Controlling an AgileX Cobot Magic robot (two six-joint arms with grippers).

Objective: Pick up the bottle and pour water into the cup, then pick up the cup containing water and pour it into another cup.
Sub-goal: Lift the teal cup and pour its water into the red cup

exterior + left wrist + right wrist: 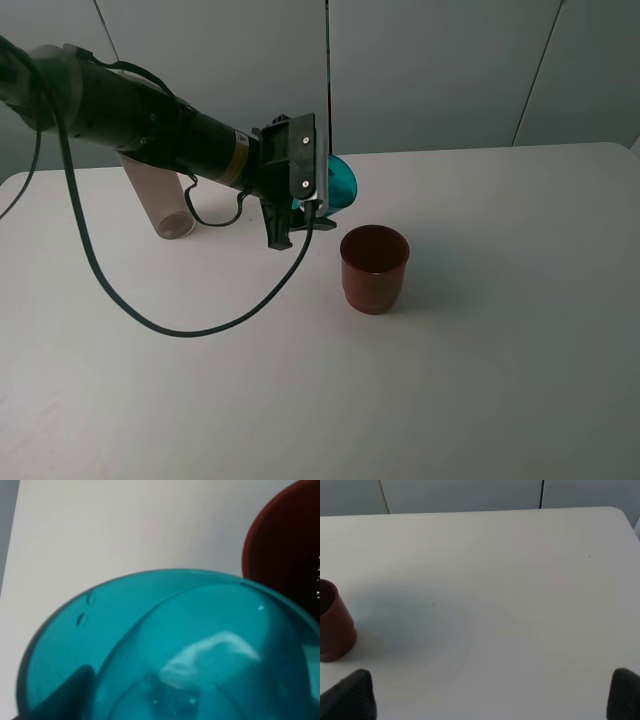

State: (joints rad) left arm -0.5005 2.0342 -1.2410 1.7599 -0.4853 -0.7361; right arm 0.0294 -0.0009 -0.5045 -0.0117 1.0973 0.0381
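Black tubular arm (150, 120), brass-coloured ring (238, 155) (near the wrist), looping black cable (185, 334), screwed black bracket (297, 160)

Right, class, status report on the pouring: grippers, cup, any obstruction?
Left gripper shut on teal cup, held up beside red cup. Right gripper open, empty. Nothing between cups.

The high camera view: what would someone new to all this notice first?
A long black arm reaches in from the left, and its left gripper holds a teal cup tipped on its side in the air. Close by, a dark red cup stands upright on the white table, and a tall clear bottle shows partly behind the arm.
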